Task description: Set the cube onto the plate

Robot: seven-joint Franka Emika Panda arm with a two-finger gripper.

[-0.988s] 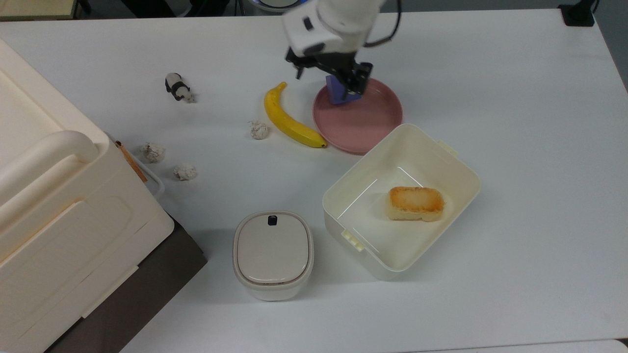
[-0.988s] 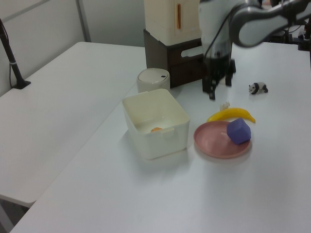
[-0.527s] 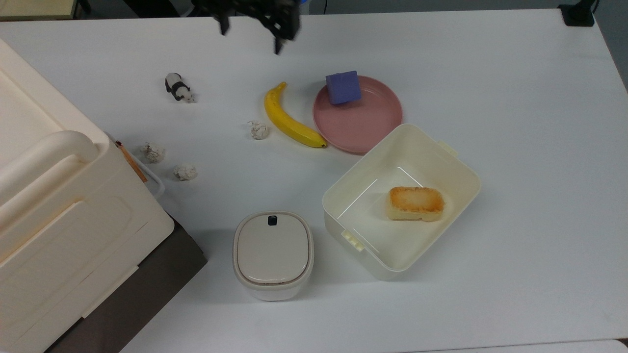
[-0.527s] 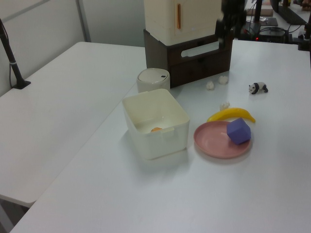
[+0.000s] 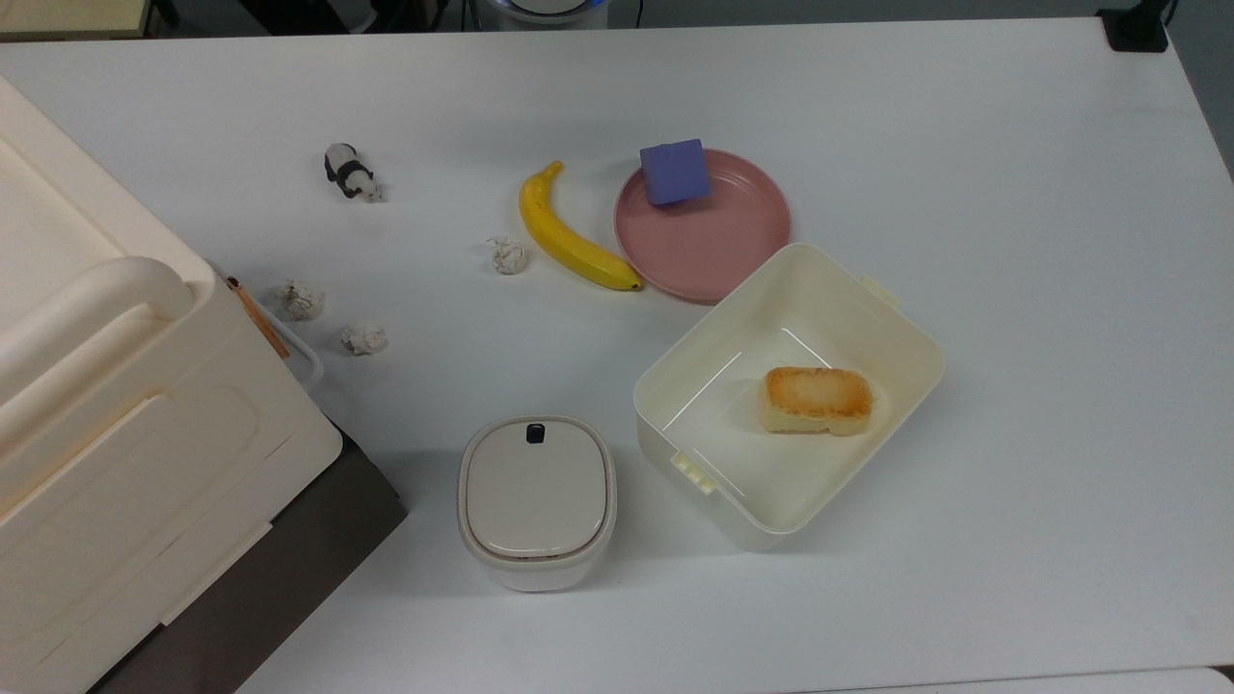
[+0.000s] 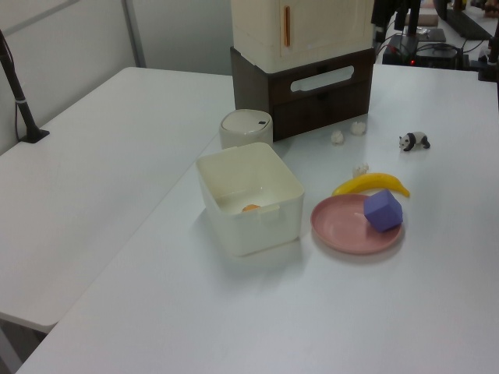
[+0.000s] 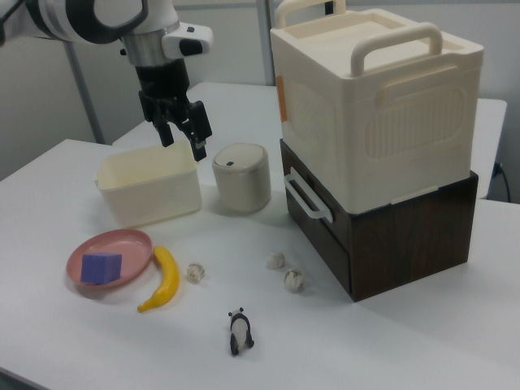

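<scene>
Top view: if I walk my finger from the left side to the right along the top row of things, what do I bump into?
Panda toy → paper ball → banana → cube sitting on the plate.

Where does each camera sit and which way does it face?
Top view: overhead, looking straight down on the table.
Left view: beyond the container, facing the stacked bins.
Right view: behind the panda, facing the container; arm and open gripper near it.
All share the cube on the plate.
</scene>
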